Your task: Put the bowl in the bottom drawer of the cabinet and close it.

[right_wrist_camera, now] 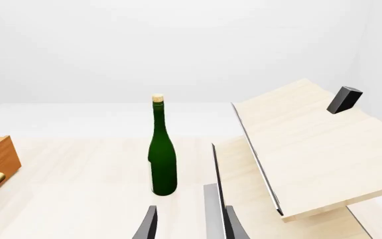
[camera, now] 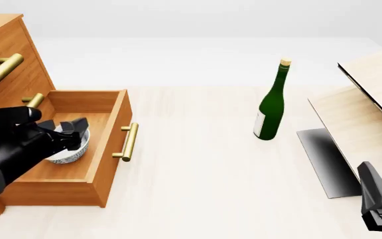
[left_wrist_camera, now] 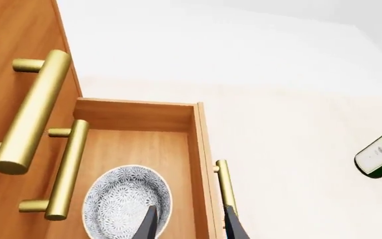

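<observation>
- Front view shows the small round white-grey speckled bowl [camera: 68,149] sitting inside the pulled-out bottom drawer [camera: 105,164] of the orange-brown wooden three-drawer cabinet [camera: 12,64], at about 9 o'clock in that picture; the placing step looks done, the closing not yet.
- Dark left gripper [camera: 78,130] hangs over the bowl's rim. In the left wrist view its fingers [left_wrist_camera: 147,226] are parted, one above the bowl and one by the drawer's front wall, holding nothing, which suits a release.
- Brass bar handle [camera: 130,142] on the drawer front faces 3 o'clock, free of any finger; pushing that front toward 9 o'clock would shut the drawer.
- Right gripper [camera: 380,204] idles at 5 o'clock, well apart from the cabinet, jaws parted and empty in its wrist view.
- Tall green glass bottle [camera: 271,104] stands upright near 2 o'clock beside the pale wood slanted panels [camera: 370,99], clear of the drawer's path.
</observation>
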